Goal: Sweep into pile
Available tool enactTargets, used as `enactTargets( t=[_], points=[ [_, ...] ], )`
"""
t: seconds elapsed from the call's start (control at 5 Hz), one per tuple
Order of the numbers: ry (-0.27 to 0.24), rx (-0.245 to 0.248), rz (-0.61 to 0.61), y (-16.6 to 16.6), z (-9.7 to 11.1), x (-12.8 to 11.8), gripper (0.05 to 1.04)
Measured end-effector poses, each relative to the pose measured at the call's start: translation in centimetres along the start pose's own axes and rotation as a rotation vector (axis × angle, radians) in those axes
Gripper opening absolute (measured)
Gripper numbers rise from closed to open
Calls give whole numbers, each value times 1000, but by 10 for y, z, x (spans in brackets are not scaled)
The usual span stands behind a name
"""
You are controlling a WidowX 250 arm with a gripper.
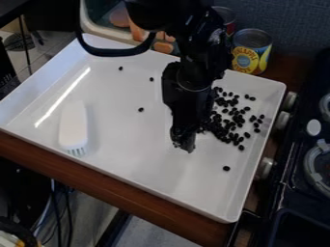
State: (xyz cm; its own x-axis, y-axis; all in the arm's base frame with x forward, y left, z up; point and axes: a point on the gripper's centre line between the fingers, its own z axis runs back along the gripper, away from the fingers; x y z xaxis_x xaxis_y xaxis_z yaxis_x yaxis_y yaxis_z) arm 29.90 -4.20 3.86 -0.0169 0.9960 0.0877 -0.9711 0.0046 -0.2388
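A white brush [73, 124] lies in the tray [193, 200], bristles toward the front edge. White floor stretches from it to the gripper [183, 141], with three loose dark beans [141, 109] scattered behind. The gripper hangs low just beside the bean pile [226, 126]; it looks dark there, and I cannot tell whether it is apart, together or clamped. The pile sits near the right wall. Beyond the back edge, a can [251, 50] bears a yellow label.
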Motion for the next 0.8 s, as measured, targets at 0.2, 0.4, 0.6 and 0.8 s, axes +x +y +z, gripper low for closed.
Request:
enactTargets(
  t=[0.2, 0.4, 0.6, 0.8],
  points=[
    [1, 26, -9, 5, -6, 0, 1000],
    [54, -66, -34, -5, 24, 24, 1000],
    [68, -150, -107, -8, 46, 48, 1000],
    [53, -188, -236, -1, 55, 75, 1000]
  ],
)
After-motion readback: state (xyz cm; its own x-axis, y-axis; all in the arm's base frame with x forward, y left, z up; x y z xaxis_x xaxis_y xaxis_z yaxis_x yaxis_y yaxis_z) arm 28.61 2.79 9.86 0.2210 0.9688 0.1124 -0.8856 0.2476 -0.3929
